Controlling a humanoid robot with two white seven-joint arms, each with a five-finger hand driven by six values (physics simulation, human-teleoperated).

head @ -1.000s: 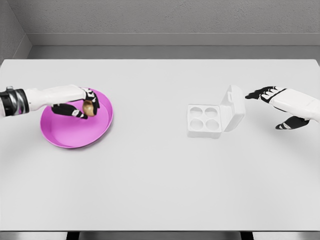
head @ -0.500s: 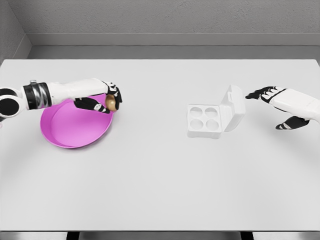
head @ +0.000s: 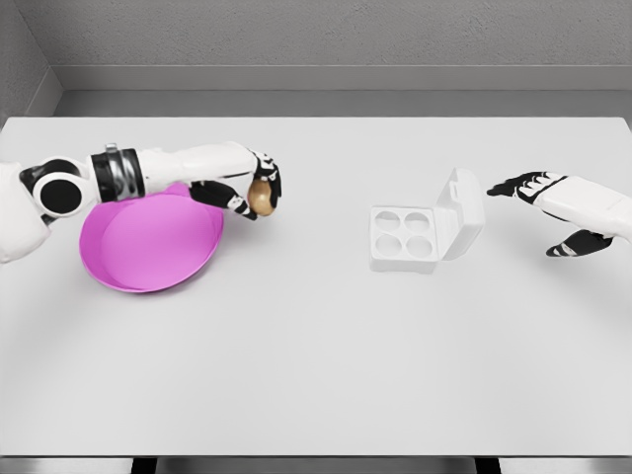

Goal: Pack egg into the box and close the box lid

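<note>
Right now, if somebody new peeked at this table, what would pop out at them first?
The big round pink plastic plate on the left of the white table jumps out first. Just past its right rim, the left robot hand holds a small brown egg in the air. Further right sits a white four-cup egg box with its lid up, and the right robot hand hovers open beside it.

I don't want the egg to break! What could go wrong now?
The egg is pinched in the left robot hand, up over bare table, past the pink plate. If the grip slips, it could fall and crack. The box has small cups, so a poor aim might land the egg on a rim. The open lid stands close to the right robot hand, which could bump it early.
</note>
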